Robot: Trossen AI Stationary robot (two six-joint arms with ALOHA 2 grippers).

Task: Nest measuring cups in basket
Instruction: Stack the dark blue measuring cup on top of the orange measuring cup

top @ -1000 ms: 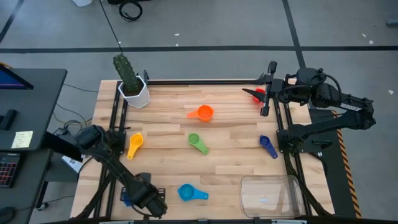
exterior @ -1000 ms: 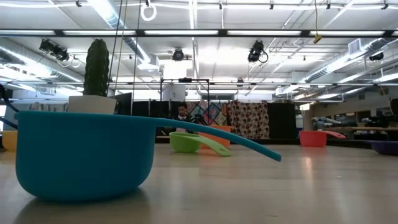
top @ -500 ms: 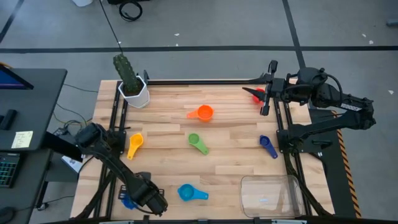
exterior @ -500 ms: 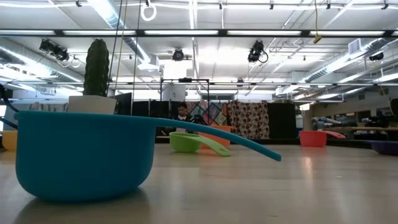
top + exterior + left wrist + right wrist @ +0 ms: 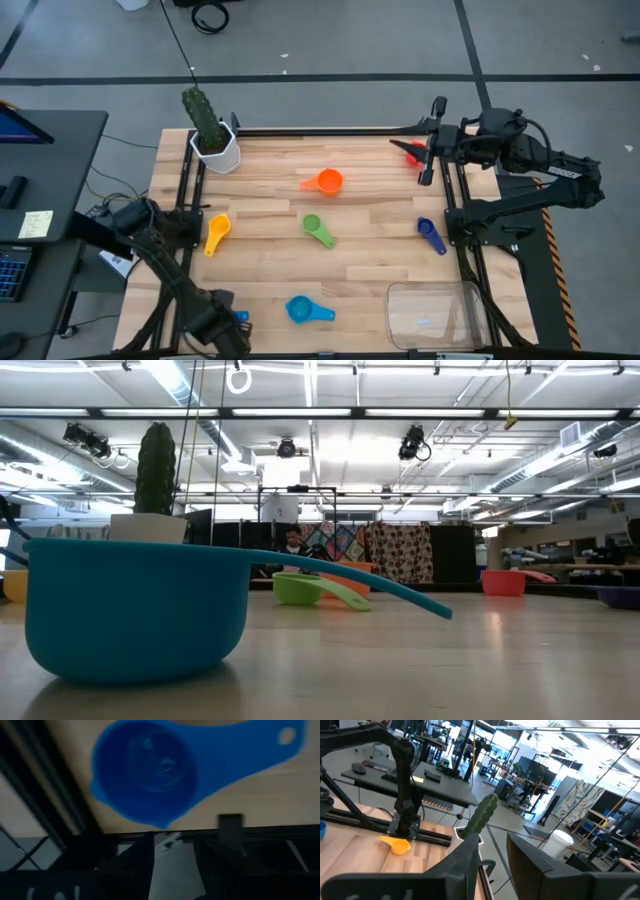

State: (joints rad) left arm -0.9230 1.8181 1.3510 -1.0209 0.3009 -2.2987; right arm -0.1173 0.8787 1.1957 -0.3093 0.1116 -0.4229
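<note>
At the lower left of the high view, the left gripper (image 5: 228, 325) hangs with fingers parted over a blue measuring cup (image 5: 150, 772) at the desk (image 5: 370, 250) edge, gripping nothing. The basket (image 5: 437, 311) sits lower right. Upper right, the right gripper (image 5: 428, 150) waits near the red cup (image 5: 413, 151); it is partly open.

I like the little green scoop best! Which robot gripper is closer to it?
Neither by much; the left looks slightly closer. The left gripper is at the near left table edge, the right gripper at the far right edge; the small green plastic measuring cup lies mid-table between them.
</note>
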